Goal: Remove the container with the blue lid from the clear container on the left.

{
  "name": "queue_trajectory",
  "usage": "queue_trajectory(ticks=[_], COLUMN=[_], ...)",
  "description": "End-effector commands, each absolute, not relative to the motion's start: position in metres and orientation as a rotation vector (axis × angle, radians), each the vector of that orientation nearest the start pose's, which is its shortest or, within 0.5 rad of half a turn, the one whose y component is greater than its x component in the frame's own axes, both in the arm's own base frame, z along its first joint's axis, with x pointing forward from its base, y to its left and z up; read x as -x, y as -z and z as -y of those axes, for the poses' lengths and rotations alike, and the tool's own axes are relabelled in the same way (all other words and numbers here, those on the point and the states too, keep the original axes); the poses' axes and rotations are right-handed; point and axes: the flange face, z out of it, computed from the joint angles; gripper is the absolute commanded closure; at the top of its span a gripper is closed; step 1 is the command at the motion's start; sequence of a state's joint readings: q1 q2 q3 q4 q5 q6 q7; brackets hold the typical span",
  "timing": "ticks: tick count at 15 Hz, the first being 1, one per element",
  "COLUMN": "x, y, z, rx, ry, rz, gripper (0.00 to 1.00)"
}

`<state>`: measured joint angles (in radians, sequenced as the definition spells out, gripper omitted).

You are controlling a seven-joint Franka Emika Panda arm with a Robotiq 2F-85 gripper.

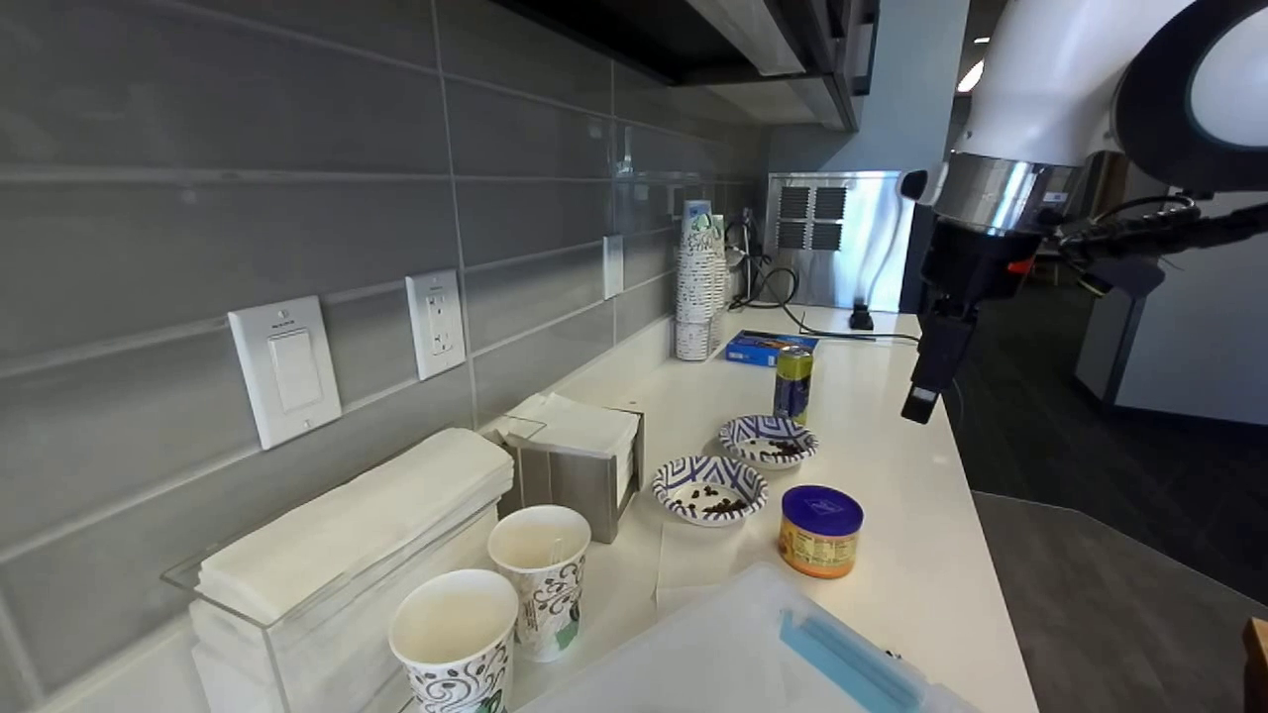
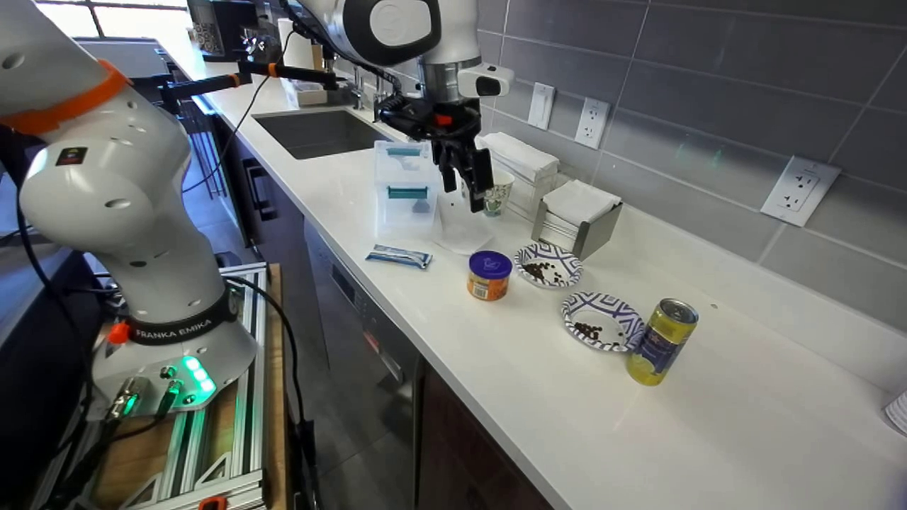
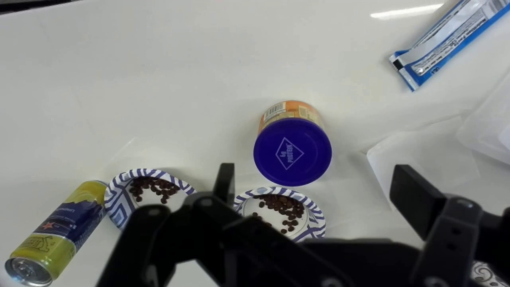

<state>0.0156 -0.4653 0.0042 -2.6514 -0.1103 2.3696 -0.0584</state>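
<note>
In an exterior view, the window glowed plain white. The counter was bright, with a shiny streak near the top of the wrist view, where the gripper looked dark and a bit fuzzy.

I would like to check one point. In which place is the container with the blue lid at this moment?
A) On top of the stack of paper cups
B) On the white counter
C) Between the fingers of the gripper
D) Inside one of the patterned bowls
B: in both exterior views the container with the blue lid stands upright on the white counter, apart from the open gripper.
</note>
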Motion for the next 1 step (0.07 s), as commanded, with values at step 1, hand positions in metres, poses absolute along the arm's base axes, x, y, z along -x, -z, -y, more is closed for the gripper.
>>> queue_trajectory(ticks=[1], x=[-0.3995], y=[-0.4094], z=[-0.0067], rx=[3.208], ry=[0.29], rz=[0.241], gripper=[0.0])
